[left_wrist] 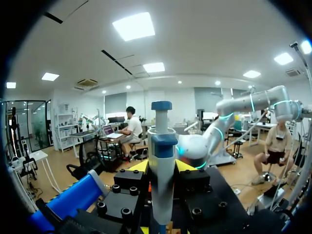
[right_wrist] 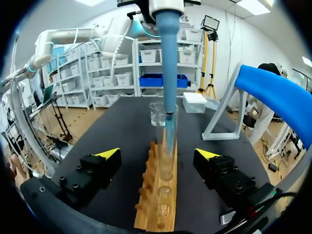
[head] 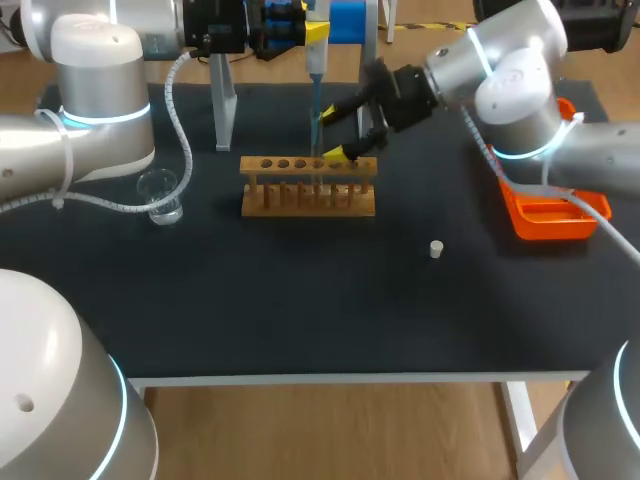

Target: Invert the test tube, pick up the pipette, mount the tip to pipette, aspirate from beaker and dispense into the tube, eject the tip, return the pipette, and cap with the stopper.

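dispensing is judged under way: pipette point(head: 316, 62), clamped by left gripper point(left_wrist: 162, 166), is set in tube point(right_wrist: 169, 144); right gripper point(right_wrist: 157, 154) is spread open, empty; stopper point(head: 436, 249) is left unfitted right of worktop's point(head: 300, 310) middle.

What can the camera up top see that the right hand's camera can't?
Only the head view shows the little white stopper lying on the table and the orange tray. Only the right wrist view clearly shows the clear tube standing in the wooden rack, with the pipette reaching down into it. Both show the rack, the pipette, the glass beaker and the open right hand.
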